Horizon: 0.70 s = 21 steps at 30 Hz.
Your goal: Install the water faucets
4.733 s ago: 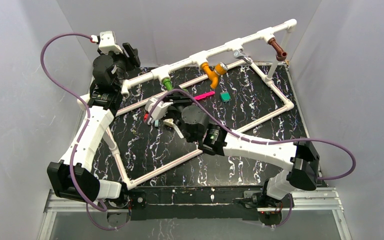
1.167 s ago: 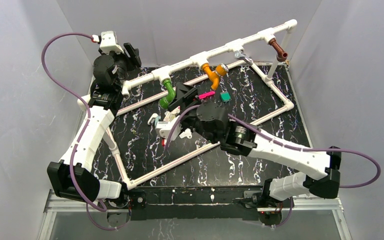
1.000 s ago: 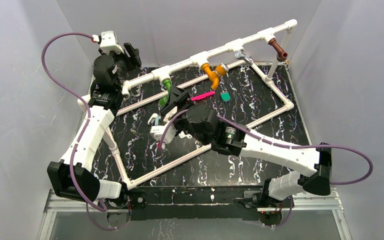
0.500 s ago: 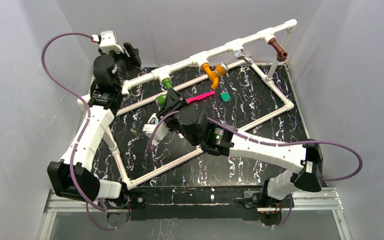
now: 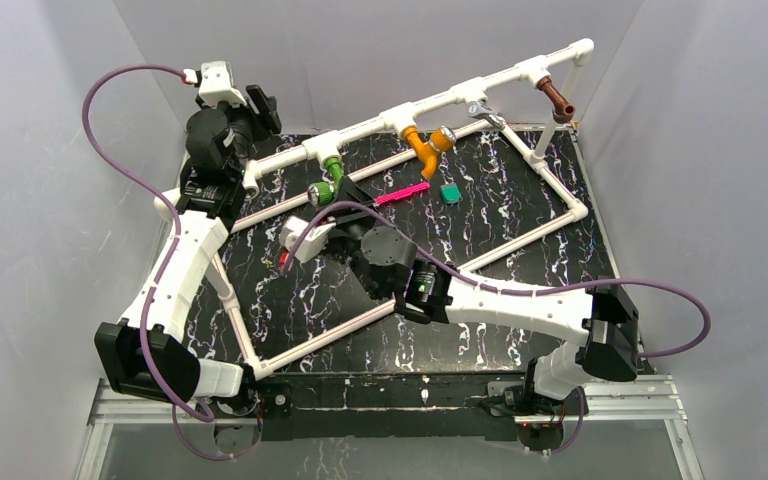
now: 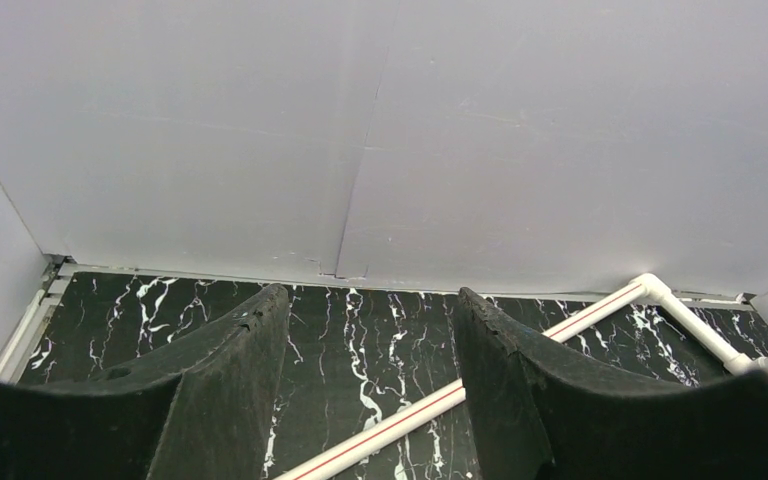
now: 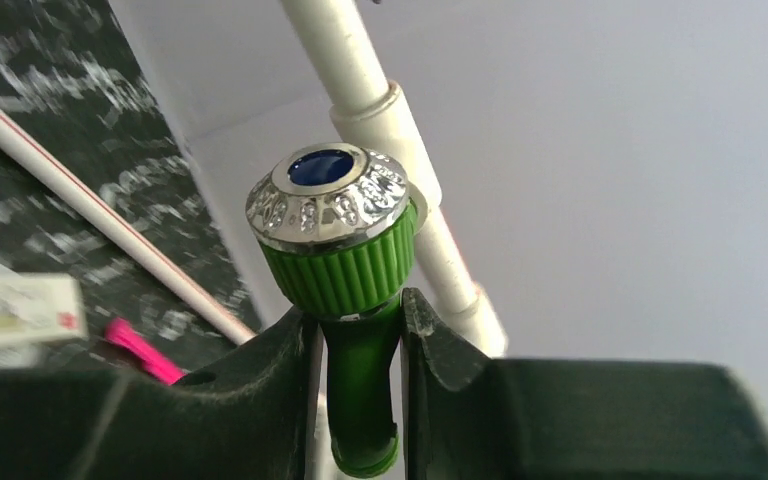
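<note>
By the pipe point(image 7: 365, 85), the outstretched right tool point(image 7: 358, 315) pinches the green faucet point(image 7: 340, 272).

Black white-veined tabletop point(image 5: 520, 200). White pipe frame point(image 5: 531, 235) lying on it. Raised white pipe rail point(image 5: 365, 129) across far side. Pink strip point(image 5: 402, 193) and green square block point(image 5: 450, 193) inside frame, near each other, not touching.

The top external view looks down from high behind the near edge and takes in the whole worktop point(image 5: 520, 200) out to its far corners. The left wrist view sits high by the far left corner, facing across the worktop toward a grey wall point(image 6: 380, 130), and it shares the white pipe frame point(image 6: 600, 315) with the overhead. The right wrist view is close up on the green faucet point(image 7: 345, 270), which the overhead shows small near the far edge.
</note>
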{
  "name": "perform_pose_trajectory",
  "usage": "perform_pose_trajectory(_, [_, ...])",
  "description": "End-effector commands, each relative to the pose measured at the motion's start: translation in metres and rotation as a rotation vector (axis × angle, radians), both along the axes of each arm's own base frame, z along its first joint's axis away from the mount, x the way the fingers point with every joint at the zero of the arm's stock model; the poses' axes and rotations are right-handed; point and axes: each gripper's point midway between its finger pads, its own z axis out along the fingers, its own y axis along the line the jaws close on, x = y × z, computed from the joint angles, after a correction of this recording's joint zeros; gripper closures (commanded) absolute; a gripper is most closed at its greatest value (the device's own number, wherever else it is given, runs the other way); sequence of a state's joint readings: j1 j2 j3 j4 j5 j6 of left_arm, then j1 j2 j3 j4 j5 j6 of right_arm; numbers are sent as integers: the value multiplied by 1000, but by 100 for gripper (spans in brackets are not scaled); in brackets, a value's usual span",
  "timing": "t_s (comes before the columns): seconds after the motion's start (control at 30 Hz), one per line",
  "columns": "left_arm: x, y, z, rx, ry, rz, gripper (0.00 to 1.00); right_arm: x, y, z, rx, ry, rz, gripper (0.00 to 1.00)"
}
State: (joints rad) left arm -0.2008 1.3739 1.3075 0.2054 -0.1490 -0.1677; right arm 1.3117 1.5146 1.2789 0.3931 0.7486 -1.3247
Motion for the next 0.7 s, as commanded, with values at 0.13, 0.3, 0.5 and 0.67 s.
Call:
perform_pose_trajectory(0.13, [-30, -1, -218, 147, 632, -12, 41, -15, -2, 46, 1125, 444, 137, 99])
perform_pose_trajectory(0.3, [-30, -1, -218, 145, 631, -14, 41, -18, -17, 49, 1537, 627, 180, 99])
perform_pose_trajectory(0.5, [-31, -1, -216, 141, 627, -14, 41, -11, -29, 33, 1980, 908, 201, 99])
perform_pose_trajectory(0.67, [-31, -2, -213, 137, 620, -17, 41, -10, -26, 17, 2292, 1155, 235, 99])
